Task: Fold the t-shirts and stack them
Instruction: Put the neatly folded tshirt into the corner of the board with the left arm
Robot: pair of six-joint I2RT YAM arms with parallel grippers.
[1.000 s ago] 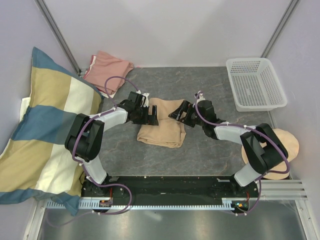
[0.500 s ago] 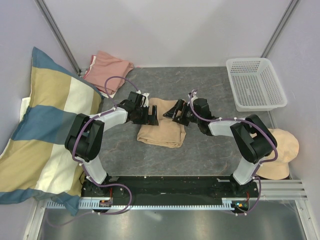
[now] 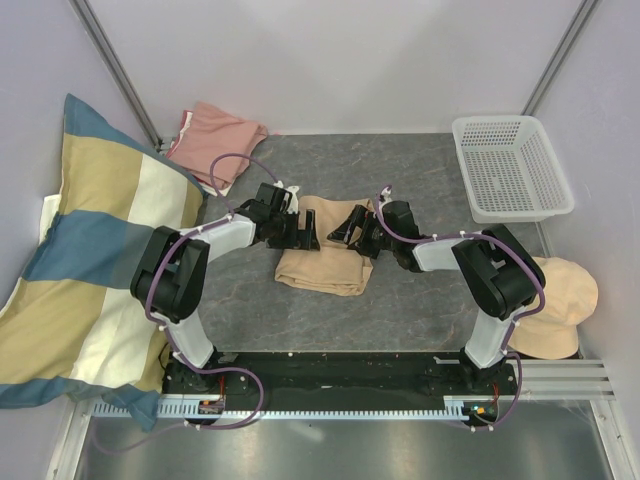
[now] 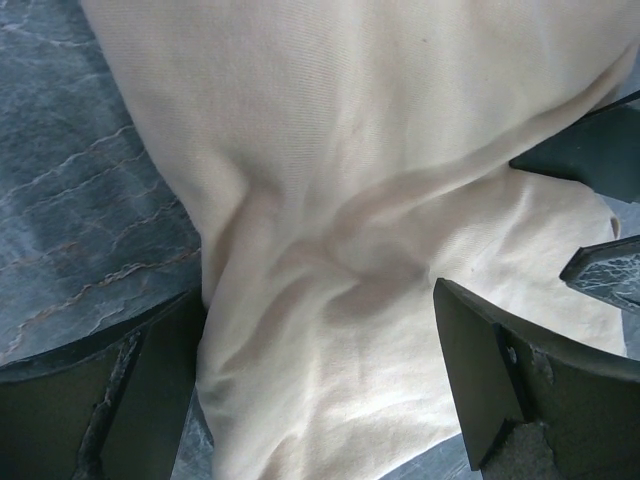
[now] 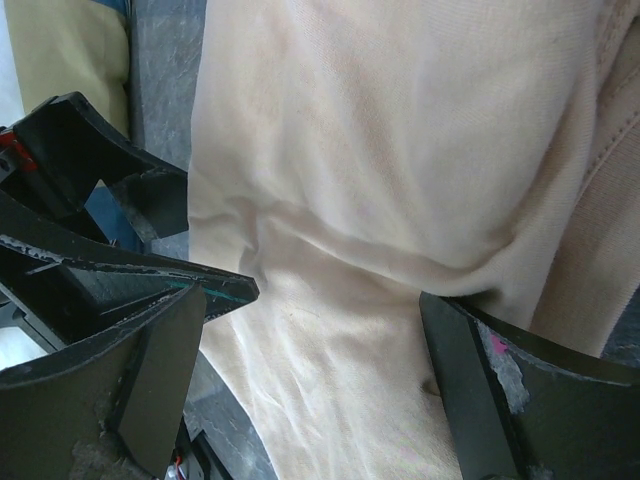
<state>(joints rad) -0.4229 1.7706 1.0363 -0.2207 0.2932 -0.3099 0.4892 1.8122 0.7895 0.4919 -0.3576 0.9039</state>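
Observation:
The tan t-shirt [image 3: 322, 258] lies folded in the middle of the table. It fills the left wrist view [image 4: 360, 200] and the right wrist view [image 5: 400, 160]. My left gripper [image 3: 300, 232] is open over its left edge, jaws wide with cloth between them. My right gripper [image 3: 347, 228] is open over its right part, facing the left one. The salmon-pink t-shirt [image 3: 215, 140] lies folded at the back left, apart from both grippers.
A striped blue, yellow and cream pillow [image 3: 90, 250] leans at the left. A white basket [image 3: 510, 165] stands at the back right. A beige hat [image 3: 555, 305] lies at the right edge by the right arm's base.
My right gripper has moved left over the tan t-shirt, closer to the left gripper. The left gripper has hardly moved.

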